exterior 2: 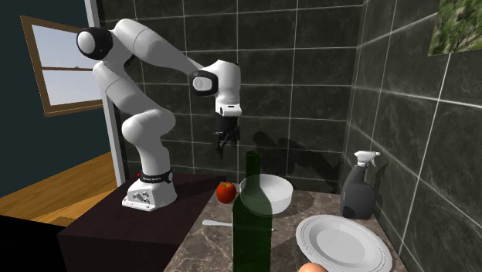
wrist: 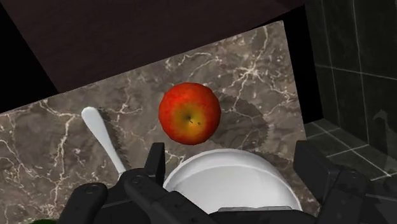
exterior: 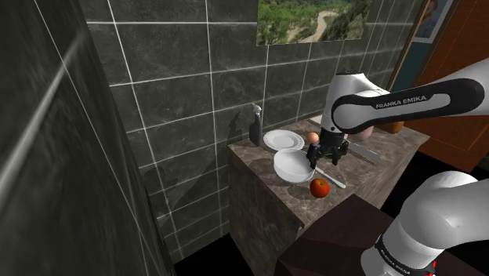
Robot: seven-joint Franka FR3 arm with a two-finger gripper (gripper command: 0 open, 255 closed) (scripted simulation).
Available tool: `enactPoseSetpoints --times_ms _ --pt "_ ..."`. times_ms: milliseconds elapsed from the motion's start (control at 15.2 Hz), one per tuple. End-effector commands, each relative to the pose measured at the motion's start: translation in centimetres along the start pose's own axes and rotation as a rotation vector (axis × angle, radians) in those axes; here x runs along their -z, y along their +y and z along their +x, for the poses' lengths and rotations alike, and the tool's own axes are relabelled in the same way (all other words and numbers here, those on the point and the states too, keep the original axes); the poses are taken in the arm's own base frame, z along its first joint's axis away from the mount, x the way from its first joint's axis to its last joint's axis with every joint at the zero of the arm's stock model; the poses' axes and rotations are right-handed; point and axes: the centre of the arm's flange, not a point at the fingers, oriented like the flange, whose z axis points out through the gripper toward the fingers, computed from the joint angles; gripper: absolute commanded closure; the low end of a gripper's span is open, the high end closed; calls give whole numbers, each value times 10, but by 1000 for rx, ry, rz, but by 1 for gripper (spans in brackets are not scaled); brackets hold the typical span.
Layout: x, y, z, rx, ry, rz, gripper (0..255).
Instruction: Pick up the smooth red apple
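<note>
We look into a corner of a home kitchen. Dark grey tiled walls (exterior: 172, 86) with pale grout close in a brown marble counter (exterior: 376, 168). On it lie kitchen things: a white plate (exterior: 284, 140) toward the counter's wall edge, a white bowl (exterior: 291, 166), a spoon (wrist: 102, 137) and a red apple (wrist: 189, 113). A green glass bottle (exterior 2: 252, 224) and a spray bottle (exterior 2: 358, 189) stand there too. A landscape picture (exterior: 312, 19) hangs on the tiles. Beyond, we see a wood-framed window (exterior 2: 66, 66) and a plank floor (exterior 2: 54, 189).
</note>
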Motion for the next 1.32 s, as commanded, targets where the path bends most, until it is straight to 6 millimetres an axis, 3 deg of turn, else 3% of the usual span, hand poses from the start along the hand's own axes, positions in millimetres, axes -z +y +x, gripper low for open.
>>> enactPoseSetpoints --times_ms 0,330,858,990,1056,1254 --pt "-26 6 3 -32 -15 -7 0" --pt "-90 21 2 -109 -54 -25 0" --pt "-132 21 4 -112 -55 -26 0" --pt "-132 21 4 -112 -55 -26 0" --pt "-132 20 4 -112 -55 -26 255" --pt "-132 20 5 -112 -55 -26 255"
